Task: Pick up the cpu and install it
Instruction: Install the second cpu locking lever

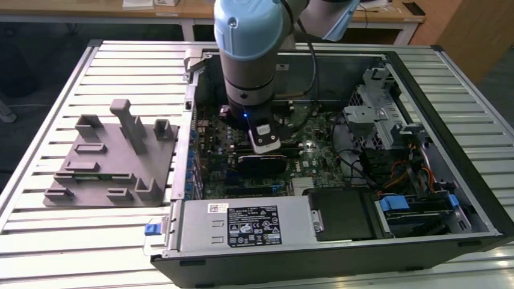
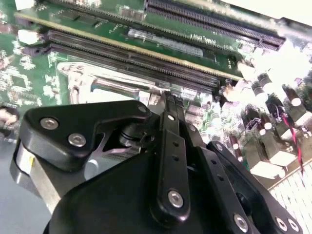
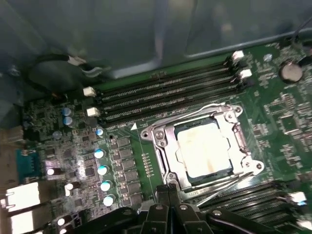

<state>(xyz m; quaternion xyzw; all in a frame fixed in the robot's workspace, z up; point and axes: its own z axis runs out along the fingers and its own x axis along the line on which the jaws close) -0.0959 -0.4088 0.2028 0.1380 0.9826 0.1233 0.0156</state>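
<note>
Gripper (image 3: 168, 195) fingers pressed together with nothing between them, hovering just beside the socket (image 3: 161, 136), cpu (image 3: 202, 151) lying silver-topped in that metal frame on the motherboard (image 3: 63, 117), memory slots (image 3: 165, 92) beyond, grey fixture (image 1: 112, 159) outside the case (image 1: 449, 198).

Arm casing (image 1: 247, 36): pale blue rounded joint cover, with a small dark screw near its upper edge in the exterior view.
Arm tube (image 1: 250, 84): grey metallic cylinder below the blue cover, ending in a dark band.
Indicator: a small blue light glowed on the dark wrist section.
Cable (image 1: 313, 66): thin and black, running down beside the tube.
Wrist module (image 1: 265, 137): white, rounded block.
Gripper (image 2: 168, 146): matte black linkage bars and plates, joined by silver round-headed screws; glossy black housing beneath in the second wrist view.
</note>
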